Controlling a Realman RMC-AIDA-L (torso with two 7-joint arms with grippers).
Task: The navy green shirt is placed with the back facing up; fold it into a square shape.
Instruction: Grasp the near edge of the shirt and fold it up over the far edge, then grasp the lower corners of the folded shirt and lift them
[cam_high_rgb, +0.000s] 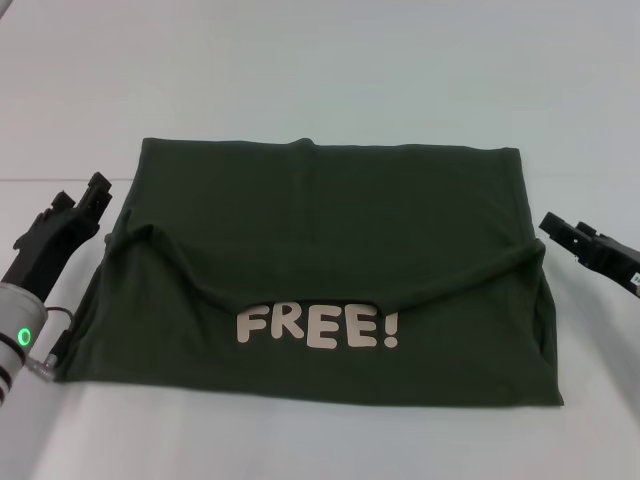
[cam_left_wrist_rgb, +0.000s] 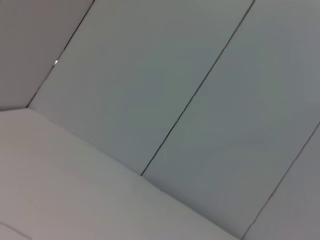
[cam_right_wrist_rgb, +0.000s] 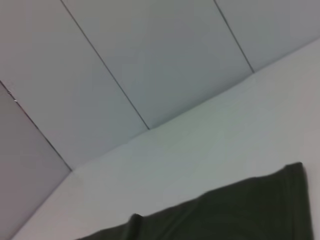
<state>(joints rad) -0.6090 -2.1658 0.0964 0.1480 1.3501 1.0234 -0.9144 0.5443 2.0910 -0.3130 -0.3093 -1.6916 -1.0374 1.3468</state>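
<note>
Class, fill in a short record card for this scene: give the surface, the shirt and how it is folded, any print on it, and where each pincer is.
Surface: white table
Shirt: dark green shirt, lying flat, partly folded into a wide rectangle
Fold: upper layer brought down over the lower part, its edge sagging in a curve
Print: white word "FREE!" showing below the folded edge
Left pincer: beside the shirt's left edge, holding nothing
Right pincer: beside the shirt's right edge, holding nothing
</note>
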